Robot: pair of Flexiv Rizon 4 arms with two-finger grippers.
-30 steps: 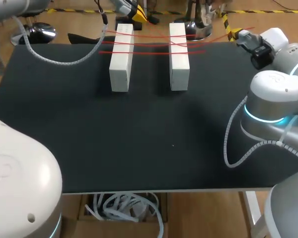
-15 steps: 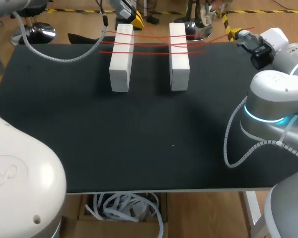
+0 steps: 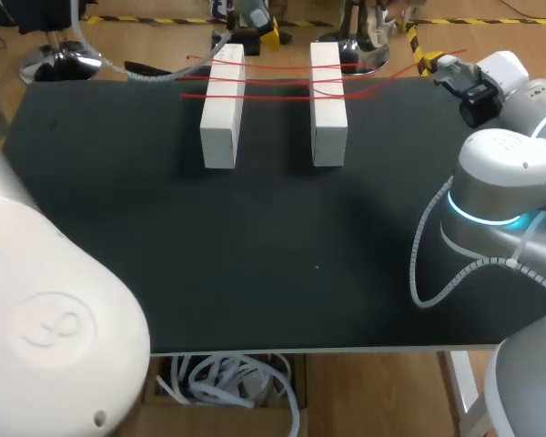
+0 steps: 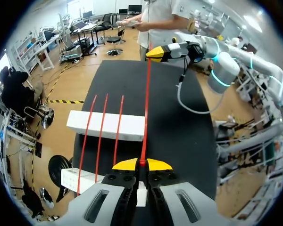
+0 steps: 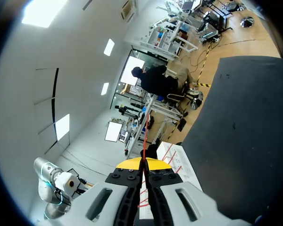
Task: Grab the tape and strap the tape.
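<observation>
Red tape [image 3: 273, 80] lies in several strands across two white blocks [image 3: 222, 107] that stand side by side at the far end of the table [image 3: 255, 273], whose top is a matte black sheet. One more strand sags through the air above them. The left gripper [image 4: 141, 164] has its yellow tips pinched together on one end, and the right gripper [image 5: 142, 163] is likewise closed tight on the strand.
</observation>
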